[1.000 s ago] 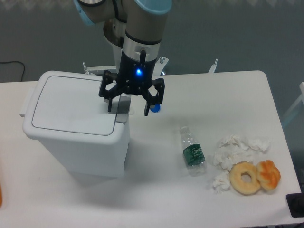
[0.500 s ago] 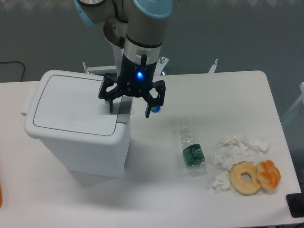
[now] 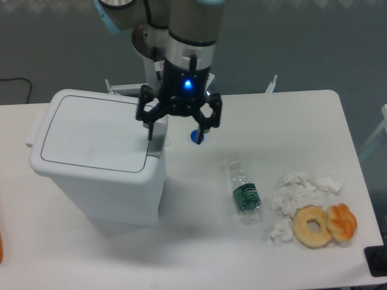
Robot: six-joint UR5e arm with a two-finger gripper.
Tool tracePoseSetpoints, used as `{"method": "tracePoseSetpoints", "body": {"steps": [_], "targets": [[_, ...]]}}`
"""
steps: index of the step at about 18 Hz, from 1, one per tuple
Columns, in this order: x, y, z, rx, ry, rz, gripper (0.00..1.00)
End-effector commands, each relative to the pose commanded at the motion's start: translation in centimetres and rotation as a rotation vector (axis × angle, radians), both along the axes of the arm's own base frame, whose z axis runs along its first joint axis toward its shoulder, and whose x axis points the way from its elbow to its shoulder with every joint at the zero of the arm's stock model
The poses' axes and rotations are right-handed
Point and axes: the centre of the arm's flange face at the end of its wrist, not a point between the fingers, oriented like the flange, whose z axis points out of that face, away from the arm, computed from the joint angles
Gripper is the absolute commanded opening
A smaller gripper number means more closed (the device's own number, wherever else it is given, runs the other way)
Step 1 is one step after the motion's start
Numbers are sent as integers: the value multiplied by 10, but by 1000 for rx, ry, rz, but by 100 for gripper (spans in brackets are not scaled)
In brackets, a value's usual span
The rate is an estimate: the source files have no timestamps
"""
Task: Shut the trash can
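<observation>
The trash can (image 3: 97, 157) is a large white bin on the left of the table, its flat lid lying down flush on the rim. Its grey latch (image 3: 157, 142) shows at the lid's right edge. My gripper (image 3: 175, 132) hangs open above the can's right edge, with nothing between its fingers. One fingertip (image 3: 149, 130) is over the latch, apart from it; the other fingertip (image 3: 200, 134) is off the can's side, over the table.
A small plastic bottle (image 3: 245, 191) lies right of the can. Crumpled tissues (image 3: 297, 193), a doughnut (image 3: 312, 226) and an orange pastry (image 3: 342, 221) sit at the front right. A blue object (image 3: 195, 136) lies just behind the gripper.
The gripper has risen and shifted to the right, away from the lid. The lid stays down and the can has not moved.
</observation>
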Motion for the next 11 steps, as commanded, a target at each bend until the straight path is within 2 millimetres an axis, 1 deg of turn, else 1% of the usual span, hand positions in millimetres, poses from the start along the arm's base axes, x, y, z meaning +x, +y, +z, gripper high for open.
{"method": "tracePoseSetpoints", "body": {"steps": [2, 4, 5, 7, 11], "targets": [[-25, -18, -12, -17, 9, -9, 100], [-58, -34, -38, -67, 9, -18, 100], [-70, -39, -49, -107, 23, -37, 100], [-100, -52, -79, -182, 29, -60, 100], [-149, -69, -125, -243, 61, -251, 100]]}}
